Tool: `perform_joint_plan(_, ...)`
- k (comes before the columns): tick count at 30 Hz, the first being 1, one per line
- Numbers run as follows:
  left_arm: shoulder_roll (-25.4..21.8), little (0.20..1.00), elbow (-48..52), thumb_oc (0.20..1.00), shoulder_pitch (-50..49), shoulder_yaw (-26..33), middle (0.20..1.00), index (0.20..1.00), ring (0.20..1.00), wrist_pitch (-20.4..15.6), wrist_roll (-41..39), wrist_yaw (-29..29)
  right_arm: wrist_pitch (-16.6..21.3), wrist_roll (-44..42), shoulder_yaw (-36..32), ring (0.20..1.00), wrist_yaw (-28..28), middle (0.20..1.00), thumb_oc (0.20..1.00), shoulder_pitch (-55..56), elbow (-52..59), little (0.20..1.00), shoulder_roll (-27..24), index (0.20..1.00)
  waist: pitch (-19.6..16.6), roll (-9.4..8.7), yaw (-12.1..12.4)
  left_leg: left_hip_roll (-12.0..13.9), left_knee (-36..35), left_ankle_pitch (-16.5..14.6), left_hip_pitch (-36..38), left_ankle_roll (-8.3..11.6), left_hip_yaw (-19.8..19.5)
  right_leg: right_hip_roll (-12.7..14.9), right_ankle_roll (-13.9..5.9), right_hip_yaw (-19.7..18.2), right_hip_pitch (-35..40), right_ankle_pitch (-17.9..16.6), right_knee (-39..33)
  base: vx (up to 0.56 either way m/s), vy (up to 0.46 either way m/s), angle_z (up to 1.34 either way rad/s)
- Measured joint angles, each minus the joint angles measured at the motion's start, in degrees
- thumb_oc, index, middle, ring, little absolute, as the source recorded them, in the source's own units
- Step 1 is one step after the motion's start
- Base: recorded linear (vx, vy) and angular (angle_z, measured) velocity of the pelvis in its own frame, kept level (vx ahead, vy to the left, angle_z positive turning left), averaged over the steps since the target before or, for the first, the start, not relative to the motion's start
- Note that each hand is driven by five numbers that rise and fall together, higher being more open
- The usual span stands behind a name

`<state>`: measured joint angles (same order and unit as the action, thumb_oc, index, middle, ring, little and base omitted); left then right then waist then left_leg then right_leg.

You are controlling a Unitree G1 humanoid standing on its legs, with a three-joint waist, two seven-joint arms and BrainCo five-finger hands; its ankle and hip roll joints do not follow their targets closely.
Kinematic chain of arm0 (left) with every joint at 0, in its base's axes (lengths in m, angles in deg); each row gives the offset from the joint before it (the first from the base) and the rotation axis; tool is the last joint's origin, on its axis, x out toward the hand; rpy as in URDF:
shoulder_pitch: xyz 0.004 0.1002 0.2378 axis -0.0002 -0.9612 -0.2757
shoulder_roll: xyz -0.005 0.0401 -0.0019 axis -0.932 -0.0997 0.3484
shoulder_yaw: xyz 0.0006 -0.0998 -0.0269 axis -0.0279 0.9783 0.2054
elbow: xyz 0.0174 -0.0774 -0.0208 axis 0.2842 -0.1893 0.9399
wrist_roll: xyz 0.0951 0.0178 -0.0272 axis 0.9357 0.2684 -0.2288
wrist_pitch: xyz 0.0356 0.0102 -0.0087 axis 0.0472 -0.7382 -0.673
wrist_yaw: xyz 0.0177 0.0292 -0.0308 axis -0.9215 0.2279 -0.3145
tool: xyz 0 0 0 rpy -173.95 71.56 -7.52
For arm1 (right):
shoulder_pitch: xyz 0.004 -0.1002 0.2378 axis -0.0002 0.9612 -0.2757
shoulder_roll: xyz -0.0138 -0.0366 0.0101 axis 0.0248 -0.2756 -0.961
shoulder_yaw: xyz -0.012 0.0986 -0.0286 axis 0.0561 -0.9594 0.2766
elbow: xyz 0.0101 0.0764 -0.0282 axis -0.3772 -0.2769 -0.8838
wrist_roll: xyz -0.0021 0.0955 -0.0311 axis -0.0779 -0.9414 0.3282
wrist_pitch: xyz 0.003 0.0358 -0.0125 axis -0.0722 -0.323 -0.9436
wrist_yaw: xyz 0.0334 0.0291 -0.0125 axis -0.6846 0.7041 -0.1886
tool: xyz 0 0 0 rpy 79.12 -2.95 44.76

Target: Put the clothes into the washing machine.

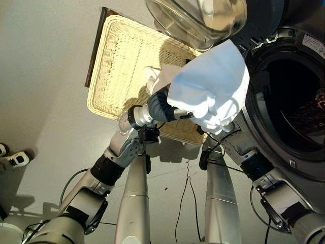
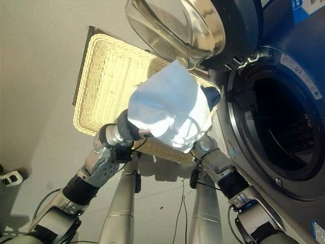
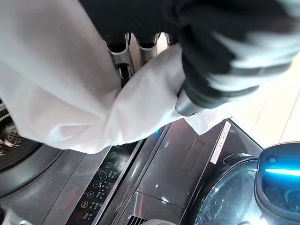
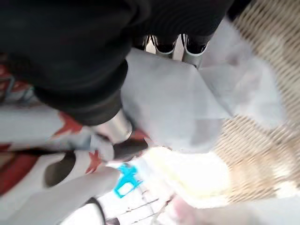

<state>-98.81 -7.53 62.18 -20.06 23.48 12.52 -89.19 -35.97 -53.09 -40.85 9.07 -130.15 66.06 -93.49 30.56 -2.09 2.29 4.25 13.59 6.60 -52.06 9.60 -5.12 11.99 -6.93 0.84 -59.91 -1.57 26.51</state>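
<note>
A bundled white cloth (image 1: 210, 84) hangs in the air between both hands, just left of the washing machine's round opening (image 1: 292, 101). My left hand (image 1: 158, 108) grips its lower right side. In the left wrist view, fingers (image 3: 119, 44) and thumb curl into the cloth (image 3: 61, 84). My right hand (image 4: 115, 126) is at the bundle's left side, and its fingers (image 4: 192, 54) and thumb pinch white cloth (image 4: 168, 103). The glass door (image 1: 203, 18) stands swung open above the bundle. A red-patterned fabric (image 4: 28, 140) shows past the right hand.
A shallow pale wicker basket (image 1: 119, 66) lies on the grey floor behind and left of the hands, with a bit of white cloth (image 1: 152, 75) at its near right. The machine's control panel (image 3: 103, 183) faces the left wrist. A small white object (image 1: 18, 158) sits on the floor at far left.
</note>
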Motion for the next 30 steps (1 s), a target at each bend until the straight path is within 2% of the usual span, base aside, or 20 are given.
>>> perform_joint_plan(7,-0.2,0.2,0.0,0.2,0.2,0.01,0.2,0.2,0.2,-0.07,3.97,2.36,0.05,-9.89,-0.85,0.2,-2.23,0.2,0.2,-0.04,0.05,0.2,1.11,0.2,0.0,0.0,0.08,-0.01,0.05,0.0,0.01,0.0,0.02,0.0,0.09,0.0,0.01,-0.1,-0.08,0.0,0.0,0.0)
perform_joint_plan(10,-1.09,0.2,-0.01,0.2,0.17,0.01,0.2,0.2,0.2,-0.11,6.56,4.27,0.49,-13.63,-3.18,0.2,-2.3,0.2,0.2,0.32,0.5,0.2,1.54,0.2,0.0,0.0,0.06,0.0,0.03,0.0,0.01,0.0,0.06,0.0,0.15,0.0,0.01,-0.19,-0.22,0.0,0.0,0.0)
perform_joint_plan(11,-1.63,0.404,-0.04,0.404,0.16,0.02,0.404,0.404,0.404,-0.21,7.75,5.32,0.96,-15.35,-3.95,0.2,-2.37,0.2,0.2,0.4,1.02,0.2,1.34,0.2,0.0,0.0,0.06,0.0,0.03,0.0,0.01,0.0,0.09,0.0,0.12,0.0,0.01,-0.21,-0.31,0.0,0.0,0.0)
perform_joint_plan(12,-1.88,0.542,-0.05,0.542,0.14,0.03,0.542,0.542,0.542,-0.3,8.25,5.89,1.01,-16.05,-4.41,0.2,-2.51,0.2,0.2,0.5,1.35,0.2,1.27,0.2,0.0,0.0,0.08,0.0,0.01,0.0,0.0,0.0,0.09,0.0,0.11,0.0,0.02,-0.21,-0.34,0.0,0.0,0.0)
perform_joint_plan(13,-2.38,0.777,-0.06,0.777,0.01,0.04,0.777,0.777,0.777,-0.63,9.79,7.48,1.62,-17.97,-5.65,0.2,-3.12,0.2,0.2,0.99,2.4,0.2,1.13,0.2,0.0,0.0,0.09,0.0,-0.02,0.0,0.01,0.0,0.09,0.0,0.1,0.0,0.05,-0.22,-0.42,0.0,0.0,0.0)
perform_joint_plan(14,-2.54,0.953,-0.06,0.953,-0.02,0.02,0.953,0.953,0.953,-0.66,10.33,8.35,2.07,-19.19,-6.25,0.2,-3.41,0.2,0.2,1.34,3.19,0.2,1.11,0.2,0.0,0.0,0.12,0.0,-0.03,0.0,0.01,0.0,0.09,0.0,0.09,0.0,0.07,-0.22,-0.45,0.0,0.0,0.0)
perform_joint_plan(15,-2.92,1.0,-0.06,1.0,-0.09,0.12,1.0,1.0,1.0,-0.69,11.36,9.53,2.57,-20.69,-6.93,0.2,-3.76,0.2,0.2,1.8,4.28,0.2,1.02,0.2,0.0,0.0,0.11,0.0,-0.05,0.0,0.01,0.0,0.08,0.0,0.09,0.0,0.1,-0.23,-0.47,0.0,0.0,0.0)
perform_joint_plan(18,-3.84,1.0,-0.06,1.0,-0.29,0.13,1.0,1.0,1.0,-0.69,13.09,11.8,3.77,-23.53,-8.26,0.2,-4.58,0.2,0.2,2.48,6.13,0.2,0.8,0.2,0.0,0.0,0.08,0.0,-0.06,0.0,0.01,0.0,0.07,-0.01,0.09,0.0,0.11,-0.23,-0.48,0.0,0.0,0.0)
perform_joint_plan(25,-7.98,1.0,-0.14,1.0,-2.03,0.11,1.0,1.0,1.0,-0.52,25.06,19.98,7.53,-30.63,-10.44,0.2,-6.75,0.2,0.2,5.0,7.68,0.2,0.37,0.2,0.0,0.01,0.13,0.01,-0.4,0.0,0.01,0.0,0.09,0.0,-0.15,0.02,0.11,-0.08,-0.8,0.0,0.0,0.0)
perform_joint_plan(30,-12.15,1.0,-0.25,1.0,-2.35,0.09,1.0,1.0,1.0,0.88,32.54,22.89,10.23,-33.86,-12.96,0.2,-7.97,0.2,0.2,7.05,9.76,0.2,-1.41,0.2,0.0,0.01,0.13,0.03,-0.7,0.01,0.01,0.0,0.08,0.01,0.07,0.07,0.13,-0.24,-1.02,0.0,0.0,0.0)
